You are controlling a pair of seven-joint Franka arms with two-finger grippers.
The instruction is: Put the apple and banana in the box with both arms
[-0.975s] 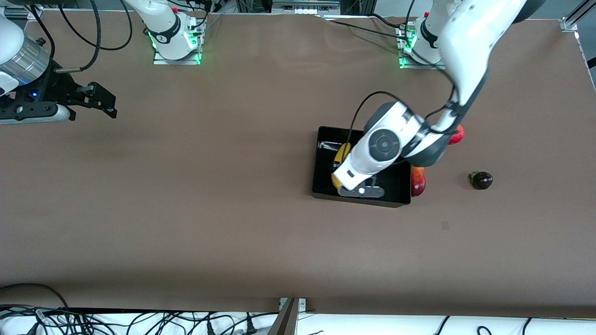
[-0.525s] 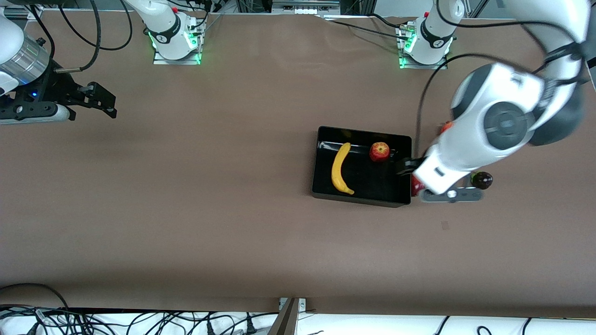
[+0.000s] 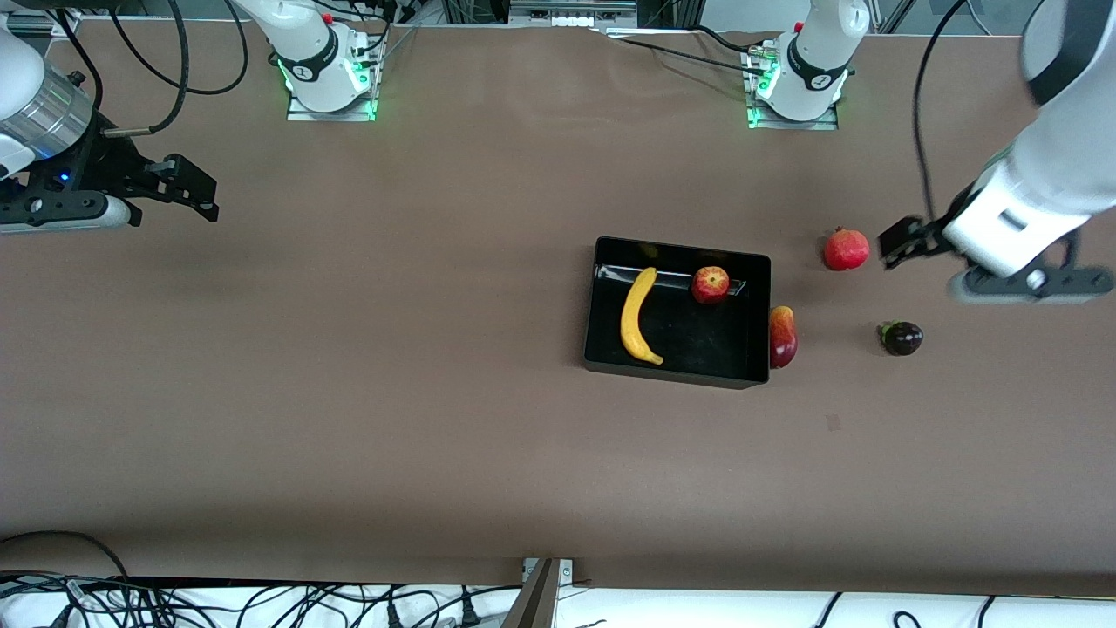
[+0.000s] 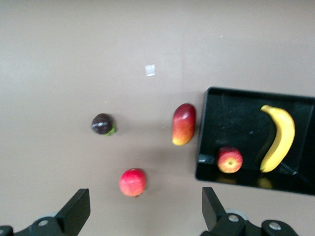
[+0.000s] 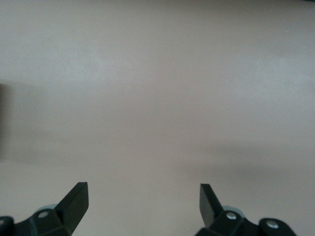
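The right gripper (image 3: 187, 187) hangs with its fingers (image 5: 74, 201) spread wide and holding nothing over bare brown table (image 3: 392, 392) at the right arm's end, where that arm waits. Toward the middle sits the black box (image 3: 593, 301), and both of the task's fruits lie inside it: the yellow banana (image 3: 637, 316) stretches along the wall toward the right arm's end, one tip pointing at the front camera, while the red-and-yellow apple (image 3: 711, 284) rests apart from it, toward the left arm's end and farther from the front camera. A red-and-yellow mango (image 3: 782, 337) lies on the table just beside the box's outer wall at the left arm's end. A round red pomegranate (image 3: 846, 249) sits farther from the camera than the mango, and a small dark purple fruit (image 3: 901, 337) with a green cap lies well apart toward the left arm's end. The left gripper (image 3: 902, 240) hovers over the table near the pomegranate, its fingers (image 4: 76, 214) wide apart and empty
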